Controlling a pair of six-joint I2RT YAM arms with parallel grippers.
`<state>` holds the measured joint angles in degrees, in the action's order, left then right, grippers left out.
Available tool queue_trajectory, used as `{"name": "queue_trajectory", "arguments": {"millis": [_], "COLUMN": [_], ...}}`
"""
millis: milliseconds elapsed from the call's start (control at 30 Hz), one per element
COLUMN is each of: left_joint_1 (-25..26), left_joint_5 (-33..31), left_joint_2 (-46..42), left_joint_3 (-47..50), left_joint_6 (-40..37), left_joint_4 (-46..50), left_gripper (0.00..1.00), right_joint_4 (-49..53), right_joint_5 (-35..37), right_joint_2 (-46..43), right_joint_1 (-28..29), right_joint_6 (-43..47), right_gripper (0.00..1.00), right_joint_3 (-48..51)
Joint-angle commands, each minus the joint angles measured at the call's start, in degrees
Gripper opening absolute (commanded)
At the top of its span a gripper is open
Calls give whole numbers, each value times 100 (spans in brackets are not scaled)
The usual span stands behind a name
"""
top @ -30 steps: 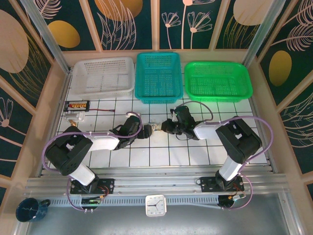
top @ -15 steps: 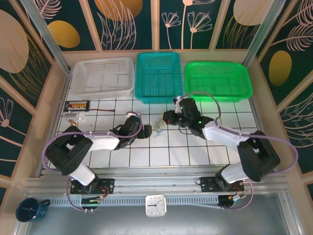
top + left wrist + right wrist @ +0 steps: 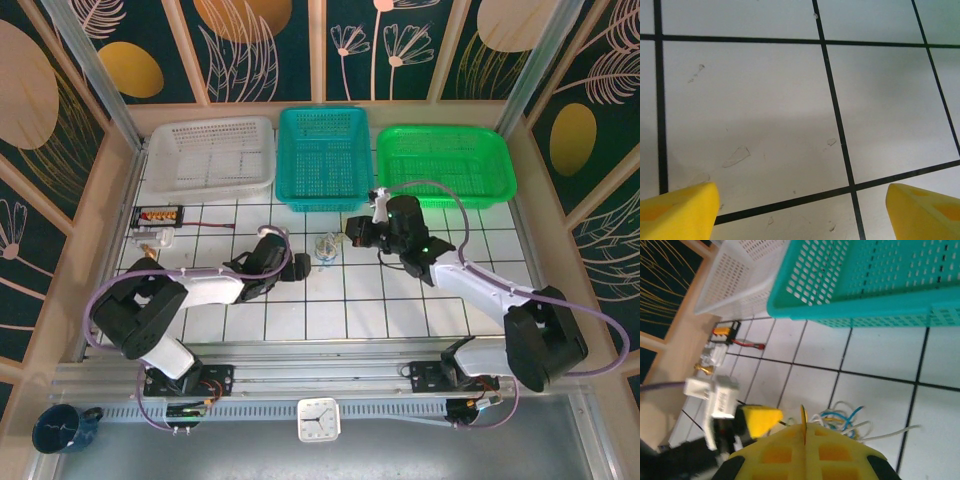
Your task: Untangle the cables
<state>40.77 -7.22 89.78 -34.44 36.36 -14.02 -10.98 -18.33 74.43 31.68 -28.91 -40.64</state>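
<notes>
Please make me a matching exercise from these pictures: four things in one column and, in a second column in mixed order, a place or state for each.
Things:
1. left gripper
2. right gripper
3. cables
4. green basket

Places or states:
A. at the far side, furthest to the right
B. jaws shut
C. jaws open wide
D. lying between the two grippers

Pairs: 1-C, 2-B, 3-D, 4-A

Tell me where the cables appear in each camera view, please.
Top external: the cables lie on the tiles at centre, just below the teal basket.
Right wrist: the cables sit low centre, beyond the right claw.
Left wrist: tiles ahead of the open left claw.
Shared landmark: the teal basket.
</notes>
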Motion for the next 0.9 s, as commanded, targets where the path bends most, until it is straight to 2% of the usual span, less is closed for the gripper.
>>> {"name": "queue_trajectory", "arguments": {"millis": [0,167,333,867], "left_joint_1": [-44,-51,-43,-48], "left_joint_5": [129,405,731,964], "left_joint_2": [-399,-711,-540,-101], "left_joint_3": [-175,-279,-530,-480], "left_joint_6": [147,302,207,184], "left_joint_4": [173,56,-69,-599], "left_gripper": [87,89,89,91], "right_joint_4": [-589,-922,-1060,-1668], "right_joint_5": [-537,-1070,-1450,-1692], "right_joint_2": [71,78,71,757], "right_joint_1": [-228,-384,-447,-163], "right_joint_6": [394,616,676,320], "right_gripper": [0,0,0,0], "right_joint_3": [282,484,505,461]}}
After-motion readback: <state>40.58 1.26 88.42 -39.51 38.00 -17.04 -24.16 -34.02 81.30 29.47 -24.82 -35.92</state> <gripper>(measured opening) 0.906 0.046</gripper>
